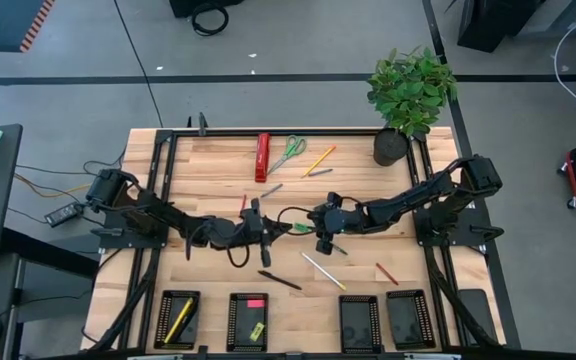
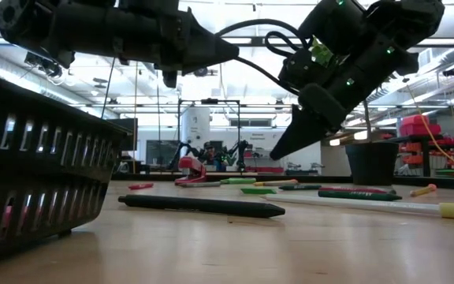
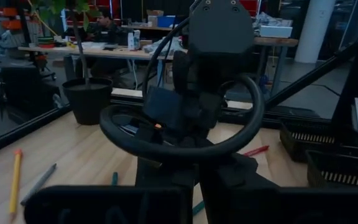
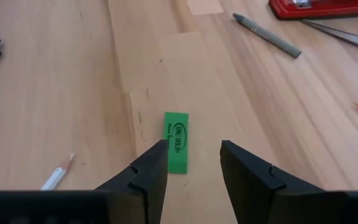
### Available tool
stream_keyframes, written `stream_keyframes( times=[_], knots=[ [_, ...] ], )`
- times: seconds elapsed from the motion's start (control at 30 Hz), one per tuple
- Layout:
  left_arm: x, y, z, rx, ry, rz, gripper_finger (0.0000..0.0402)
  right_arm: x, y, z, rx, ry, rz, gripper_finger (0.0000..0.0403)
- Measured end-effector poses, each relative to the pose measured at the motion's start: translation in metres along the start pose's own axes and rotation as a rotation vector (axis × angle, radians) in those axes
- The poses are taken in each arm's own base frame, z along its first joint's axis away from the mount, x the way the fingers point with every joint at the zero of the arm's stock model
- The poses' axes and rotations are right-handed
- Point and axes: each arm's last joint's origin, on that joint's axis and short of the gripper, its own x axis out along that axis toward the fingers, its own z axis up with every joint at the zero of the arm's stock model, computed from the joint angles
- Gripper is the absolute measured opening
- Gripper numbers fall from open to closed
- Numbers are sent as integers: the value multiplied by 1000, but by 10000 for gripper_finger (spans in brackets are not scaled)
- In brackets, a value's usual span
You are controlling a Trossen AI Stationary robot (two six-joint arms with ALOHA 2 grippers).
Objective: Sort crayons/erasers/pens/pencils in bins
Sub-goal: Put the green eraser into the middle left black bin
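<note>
The green eraser (image 4: 177, 142) lies flat on the table at its middle (image 1: 301, 228). My right gripper (image 4: 193, 155) hovers open just above it, fingers pointing down; the eraser lies below the gap between the fingertips, untouched. My left gripper (image 1: 266, 229) hangs shut close beside it, on the table's left side, raised above the wood (image 2: 228, 54). Four black bins line the near edge: one (image 1: 178, 320) holds a yellow pencil, the second (image 1: 249, 320) holds the pink and yellow erasers, and I see nothing in the other two (image 1: 361, 322) (image 1: 408, 320).
A black pen (image 1: 280, 280), a whitish pencil (image 1: 323, 270), a red crayon (image 1: 387, 273) and a green pen (image 1: 334, 247) lie nearer than the grippers. Toward the far edge are a red stapler (image 1: 262, 157), scissors (image 1: 288, 152), an orange pencil (image 1: 320, 160) and a potted plant (image 1: 393, 145).
</note>
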Motion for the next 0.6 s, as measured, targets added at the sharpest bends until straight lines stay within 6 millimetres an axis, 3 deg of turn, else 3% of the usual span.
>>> stream_keyframes(
  times=[0.37,0.6],
  knots=[
    [3,6,7,62,-61,23,37,0,0,1,54,-9,3,154],
    [8,25,22,86,-122,55,56,0,0,0,105,-2,-14,154]
  ],
)
